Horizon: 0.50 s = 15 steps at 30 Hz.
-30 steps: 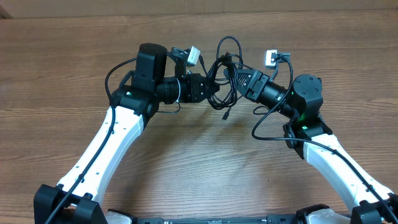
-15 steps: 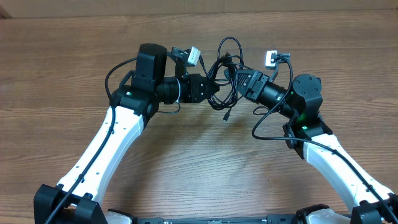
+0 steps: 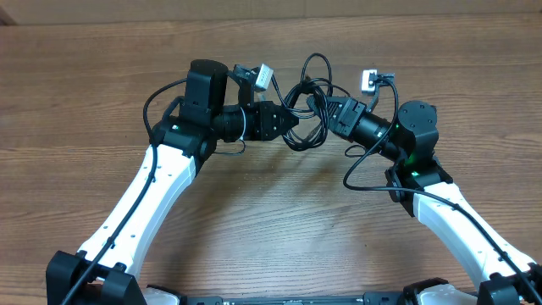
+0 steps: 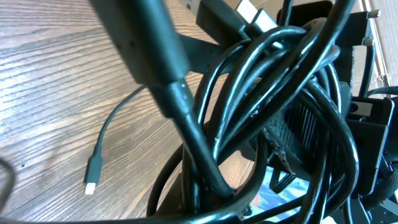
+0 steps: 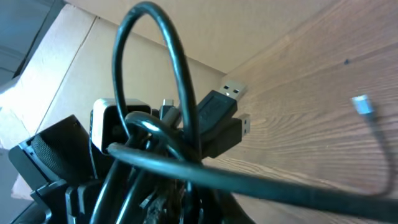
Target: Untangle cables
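The cables (image 3: 305,106) form one black knotted bundle held above the table between the two arms. One loop stands up at the back (image 3: 316,63) and another sags below (image 3: 302,144). My left gripper (image 3: 292,121) is shut on the bundle's left side, and my right gripper (image 3: 325,113) is closed on its right side. In the left wrist view the glossy cables (image 4: 267,93) fill the frame and hide the fingers, and one white-tipped plug end (image 4: 93,173) hangs over the wood. In the right wrist view two USB plugs (image 5: 219,112) stick out of the cables (image 5: 155,146).
The wooden table (image 3: 271,229) runs under both arms. Thicker black arm cords curve beside the left arm (image 3: 152,102) and the right arm (image 3: 360,174). A cardboard wall (image 5: 68,56) stands behind the table. A small silver plug tip (image 5: 362,106) hangs over the wood to the right.
The right gripper has closed on the bundle's right side. The plug end that dangled below the bundle has been drawn up, and the top loop has shifted slightly right. The left arm has stayed still.
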Each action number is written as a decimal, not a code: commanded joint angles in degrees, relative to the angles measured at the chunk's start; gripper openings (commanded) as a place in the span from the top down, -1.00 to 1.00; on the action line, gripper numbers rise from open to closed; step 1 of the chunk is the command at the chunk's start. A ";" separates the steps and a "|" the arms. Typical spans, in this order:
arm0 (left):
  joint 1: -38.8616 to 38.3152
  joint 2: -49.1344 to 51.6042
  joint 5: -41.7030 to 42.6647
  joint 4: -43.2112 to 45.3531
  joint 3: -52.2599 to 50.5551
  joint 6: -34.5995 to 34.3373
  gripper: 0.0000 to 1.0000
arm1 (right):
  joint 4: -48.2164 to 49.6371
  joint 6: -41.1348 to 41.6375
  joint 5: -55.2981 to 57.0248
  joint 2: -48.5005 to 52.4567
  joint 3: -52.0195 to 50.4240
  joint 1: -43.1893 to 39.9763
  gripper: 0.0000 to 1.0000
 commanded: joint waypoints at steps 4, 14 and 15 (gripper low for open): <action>-0.72 -0.50 0.61 0.33 0.74 1.51 0.92 | 0.35 -0.33 1.01 -0.15 0.63 0.22 0.32; -0.70 -0.50 -1.86 0.57 0.74 1.49 0.91 | -3.23 -0.33 1.07 -0.15 0.63 0.22 0.92; -0.70 -0.50 -1.81 0.72 0.74 1.49 0.91 | -3.74 -0.33 1.14 -0.15 0.63 0.22 0.92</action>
